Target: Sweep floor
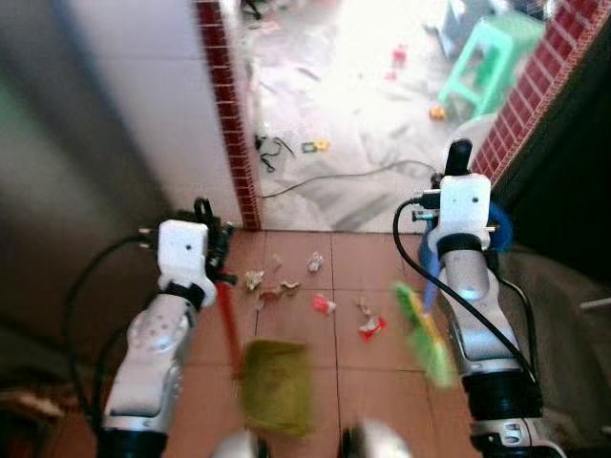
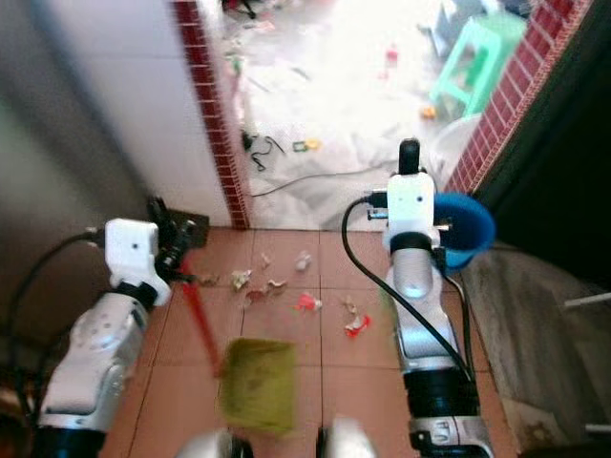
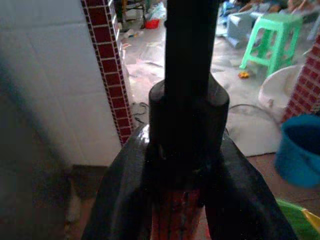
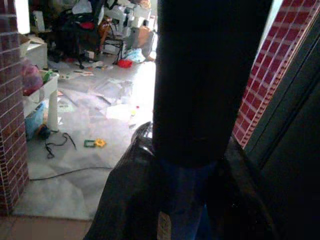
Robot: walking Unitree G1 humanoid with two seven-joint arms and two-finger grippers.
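**Broom and dustpan out, litter waiting on the tiles**

The left gripper (image 1: pixel 212 250) had its jaws closed round the red handle of the dustpan (image 1: pixel 277 386), whose yellow-green pan sat on the floor (image 1: pixel 315 382) close to the robot's feet. The right gripper (image 1: pixel 458 157) gripped a blue handle, jaws clamped, with the green broom head hanging beside that arm. Scraps of litter (image 1: pixel 320 303) lay just ahead, short of the doorway. Sweeping looked barely begun; next, I judged, the broom head needed drawing across the scraps toward the pan.
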